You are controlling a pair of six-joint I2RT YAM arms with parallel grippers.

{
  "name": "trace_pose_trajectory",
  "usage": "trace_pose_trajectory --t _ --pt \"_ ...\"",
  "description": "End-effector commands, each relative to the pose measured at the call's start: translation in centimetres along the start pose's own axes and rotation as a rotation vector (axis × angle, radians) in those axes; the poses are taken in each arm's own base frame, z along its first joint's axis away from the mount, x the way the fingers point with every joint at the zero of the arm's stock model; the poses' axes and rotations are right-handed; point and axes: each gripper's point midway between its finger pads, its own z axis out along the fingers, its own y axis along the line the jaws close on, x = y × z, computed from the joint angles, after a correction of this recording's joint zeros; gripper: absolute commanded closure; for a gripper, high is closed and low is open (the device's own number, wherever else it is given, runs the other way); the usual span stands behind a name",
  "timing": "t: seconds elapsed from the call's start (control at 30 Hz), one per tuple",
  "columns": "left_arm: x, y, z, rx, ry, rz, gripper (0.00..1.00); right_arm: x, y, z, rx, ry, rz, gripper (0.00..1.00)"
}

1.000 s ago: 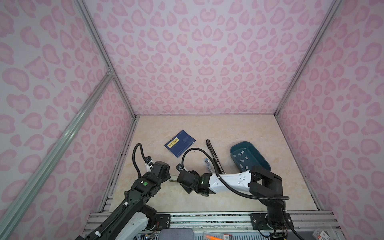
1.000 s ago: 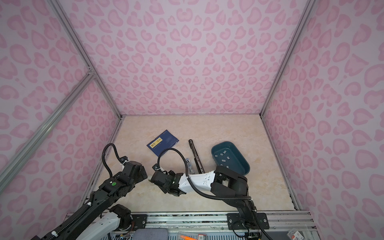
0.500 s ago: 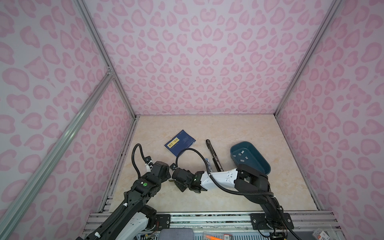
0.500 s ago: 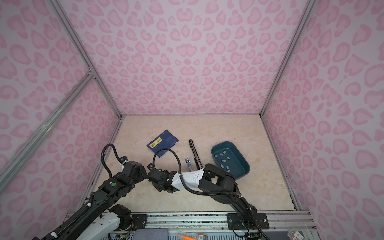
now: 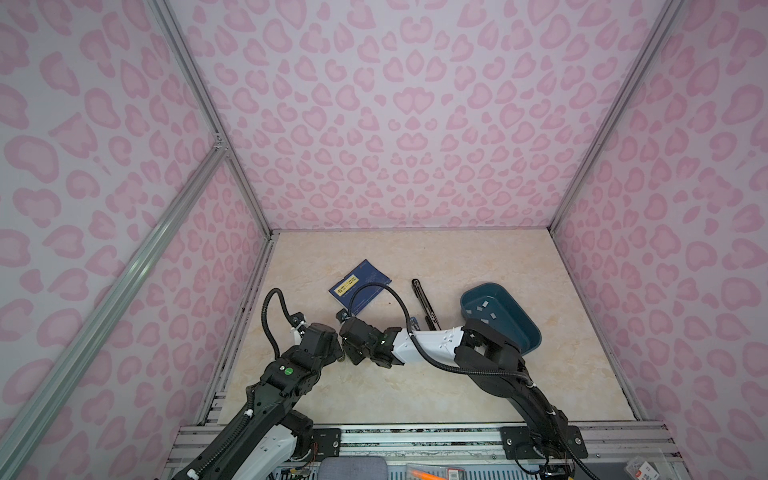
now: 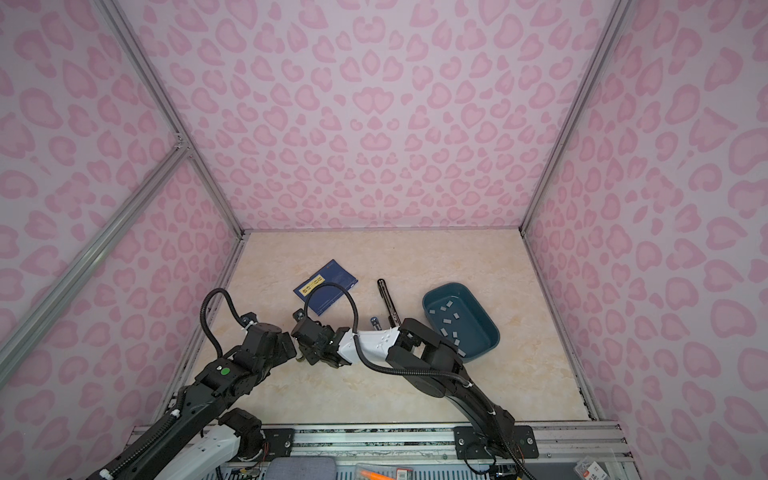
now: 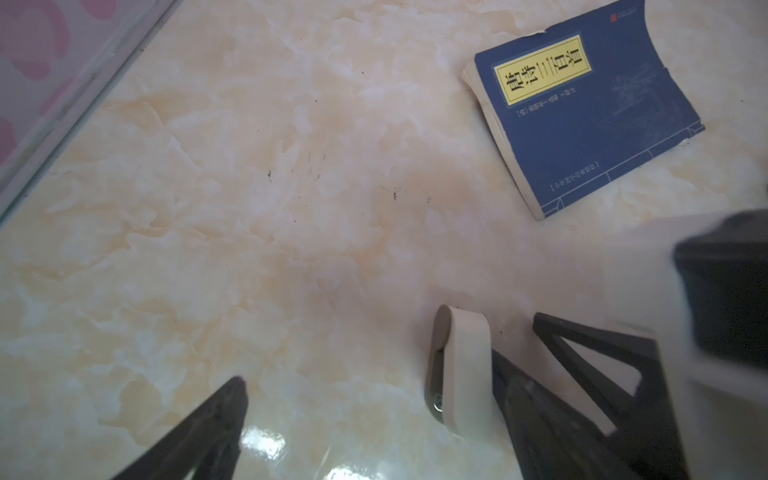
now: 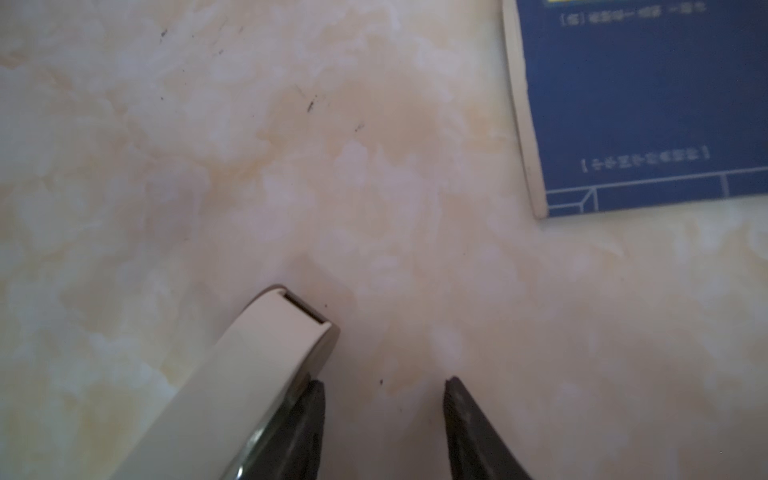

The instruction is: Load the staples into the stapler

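Left wrist view shows the left gripper [image 7: 374,386] spread wide, the cream stapler [image 7: 457,365] just beside one finger. The right gripper [image 8: 384,386] stands parted, the stapler against one finger's outside. The staples [image 5: 484,309] lie in the teal tray [image 5: 515,328] near the table's [image 5: 582,332] right edge.

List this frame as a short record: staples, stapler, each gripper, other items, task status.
staples: grey strips lying loose in the teal tray
stapler: white, its end alongside one finger of the right gripper; whether it is gripped is unclear
left gripper: open wide, close to the stapler
right gripper: jaws apart, nothing between the tips
other items: blue book; black bar lying between book and tray
status: no staple strip in either gripper
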Motion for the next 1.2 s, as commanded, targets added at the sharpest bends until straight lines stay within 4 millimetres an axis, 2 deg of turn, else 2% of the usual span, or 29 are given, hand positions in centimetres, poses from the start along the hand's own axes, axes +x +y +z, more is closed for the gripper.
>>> trace_pose_trajectory --t 0.0,0.13,0.17,0.27,0.3,0.4,0.43,0.5,0.57,0.7,0.8,0.87,0.97,1.07,1.17 --pt "0.5 -2.1 0.0 0.122 0.024 -0.009 0.01 1.1 0.1 1.3 -0.024 0.05 0.004 0.53" --pt "1.4 -3.4 0.2 0.213 0.043 -0.038 0.0 0.7 -0.7 0.9 -0.014 0.034 0.011 0.53" --pt "1.4 -3.7 0.2 0.228 0.041 -0.038 0.01 -0.2 -0.8 0.0 -0.016 0.009 0.017 0.53" --pt "1.7 -4.1 0.6 0.248 0.049 -0.026 0.06 -0.5 -1.8 -1.4 -0.005 -0.021 0.03 0.53" --pt "1.8 -4.2 0.7 0.245 0.054 -0.026 0.07 0.3 -2.6 -1.7 0.005 -0.013 0.036 0.53" --pt "2.1 -4.1 1.4 0.218 0.078 -0.049 0.08 0.8 -4.1 -3.2 0.024 -0.034 0.063 0.52" --pt "2.4 -4.2 1.6 0.214 0.096 -0.06 0.09 0.6 -4.6 -3.9 0.032 -0.048 0.07 0.52" --pt "2.7 -4.9 1.9 0.232 0.127 -0.071 0.2 0.8 -5.5 -4.8 0.05 -0.059 0.076 0.51" --pt "3.1 -4.8 2.4 0.209 0.133 -0.08 0.22 0.9 -6.3 -5.5 0.067 -0.067 0.083 0.51" --pt "3.9 -3.3 3.4 0.108 0.138 -0.102 0.25 1.2 -7.0 -6.5 0.079 -0.076 0.094 0.52" --pt "4.6 -3.9 3.9 0.104 0.15 -0.101 0.29 1.1 -7.6 -7.2 0.089 -0.087 0.103 0.52" --pt "4.9 -4.4 4.1 0.091 0.159 -0.094 0.39 1.2 -7.7 -7.6 0.089 -0.093 0.106 0.52" --pt "4.8 -4.8 4.1 0.065 0.139 -0.082 0.45 1.4 -7.8 -8.0 0.088 -0.101 0.108 0.52" --pt "4.5 -4.7 4.2 0.037 0.125 -0.073 0.5 1.9 -8.0 -8.2 0.087 -0.098 0.112 0.52" --pt "4.2 -4.4 4.2 0.003 0.112 -0.057 0.5 2.5 -8.1 -8.3 0.09 -0.096 0.113 0.52"
